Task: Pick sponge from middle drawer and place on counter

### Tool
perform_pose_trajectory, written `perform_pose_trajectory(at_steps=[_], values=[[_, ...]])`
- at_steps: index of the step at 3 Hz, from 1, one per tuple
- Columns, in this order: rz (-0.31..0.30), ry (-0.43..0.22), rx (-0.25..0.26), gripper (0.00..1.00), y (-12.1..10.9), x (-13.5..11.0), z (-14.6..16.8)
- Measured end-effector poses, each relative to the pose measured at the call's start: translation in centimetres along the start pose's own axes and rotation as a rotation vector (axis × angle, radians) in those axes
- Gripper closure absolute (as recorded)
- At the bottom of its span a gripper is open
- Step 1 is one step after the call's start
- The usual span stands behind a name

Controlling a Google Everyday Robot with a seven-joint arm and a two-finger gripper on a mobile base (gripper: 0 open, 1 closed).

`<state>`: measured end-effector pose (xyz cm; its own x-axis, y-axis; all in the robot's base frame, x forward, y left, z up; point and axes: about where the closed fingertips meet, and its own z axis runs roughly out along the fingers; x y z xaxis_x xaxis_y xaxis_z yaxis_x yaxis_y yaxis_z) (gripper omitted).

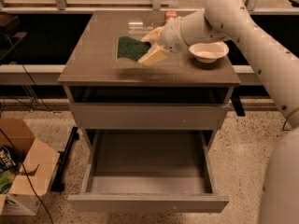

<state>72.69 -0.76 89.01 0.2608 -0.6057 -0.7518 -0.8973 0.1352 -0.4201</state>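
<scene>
My gripper [148, 47] is over the middle of the counter [98, 62], opening at the sponge [130, 48]. The sponge shows its dark green face, sticking out to the left of the fingers [152, 55], just above the counter's surface. The middle drawer [148, 160] is pulled wide open below, its flat grey floor bare. My white arm reaches in from the right side of the camera view.
A white bowl [209, 51] sits on the counter's right side, close by my wrist. A small can [171, 16] stands at the counter's back edge. An open cardboard box [21, 171] and cables lie on the speckled floor at the left.
</scene>
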Motion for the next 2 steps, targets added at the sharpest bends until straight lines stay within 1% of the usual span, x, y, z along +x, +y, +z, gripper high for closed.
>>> perform_pose_trajectory(at_steps=[1, 2], values=[[0.070, -0.007, -0.006, 0.38, -2.65, 0.88, 2.38], [0.070, -0.012, 0.003, 0.07, -3.19, 0.55, 2.36]])
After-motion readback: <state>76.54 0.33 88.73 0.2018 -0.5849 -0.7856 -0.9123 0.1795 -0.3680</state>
